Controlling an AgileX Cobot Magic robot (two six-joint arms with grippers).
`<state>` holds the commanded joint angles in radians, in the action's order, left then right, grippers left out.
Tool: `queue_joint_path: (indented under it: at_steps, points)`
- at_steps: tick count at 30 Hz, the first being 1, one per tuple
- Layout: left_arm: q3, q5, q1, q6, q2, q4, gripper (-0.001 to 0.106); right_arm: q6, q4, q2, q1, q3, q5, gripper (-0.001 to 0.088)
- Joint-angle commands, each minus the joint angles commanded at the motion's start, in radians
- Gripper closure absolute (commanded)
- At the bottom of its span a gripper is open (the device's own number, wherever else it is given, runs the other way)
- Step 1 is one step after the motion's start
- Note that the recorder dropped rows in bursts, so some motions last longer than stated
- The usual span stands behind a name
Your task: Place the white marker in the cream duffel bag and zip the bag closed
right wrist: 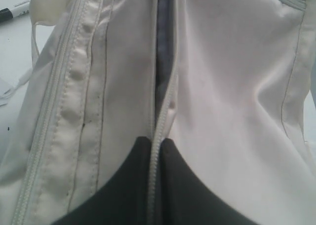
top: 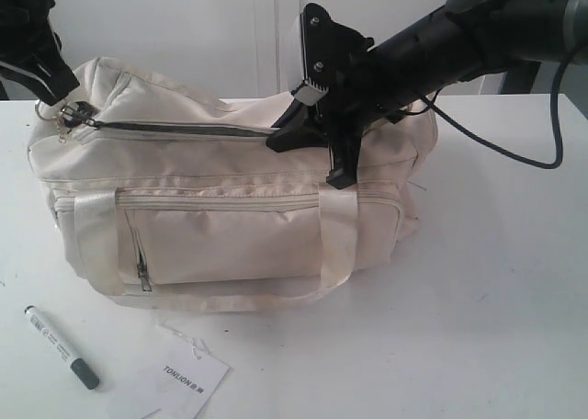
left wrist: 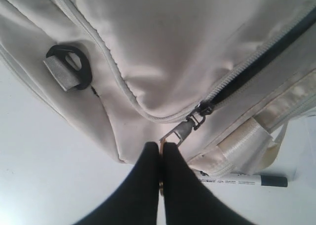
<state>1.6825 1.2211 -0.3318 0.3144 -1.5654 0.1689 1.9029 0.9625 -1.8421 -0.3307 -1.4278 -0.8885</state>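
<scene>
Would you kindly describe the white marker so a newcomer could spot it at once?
Find the cream duffel bag on the white table. In front of its left end, in the exterior view, lies the white marker. Unlike the flat paper tag beside it, it is a slim barrel with a dark cap.

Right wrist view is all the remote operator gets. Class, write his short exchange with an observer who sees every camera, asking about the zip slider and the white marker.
Operator: I see mostly fabric and an open zip. Where is the slider?
Observer: At the bag's end on the left of the exterior view, where the left gripper is shut on its metal pull.
Operator: Is the marker in the bag?
Observer: No. The white marker lies on the table in front of the cream duffel bag, near a paper tag.
</scene>
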Motion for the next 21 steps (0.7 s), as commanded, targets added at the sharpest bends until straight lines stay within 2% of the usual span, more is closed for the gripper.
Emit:
queue_joint_path:
  at_steps: [5,15,21]
  points:
    - [0.0,0.0,0.001,0.005,0.003,0.011,0.105,0.0,0.0,0.0,0.0,0.0,0.0,0.0868]
    - [0.0,0.0,0.051,0.005,0.017,-0.002,0.105,0.0,0.0,0.0,0.0,0.0,0.0,0.0868]
    - [0.0,0.0,0.051,0.008,0.02,-0.005,0.105,0.0,0.0,0.0,0.0,0.0,0.0,0.0868]
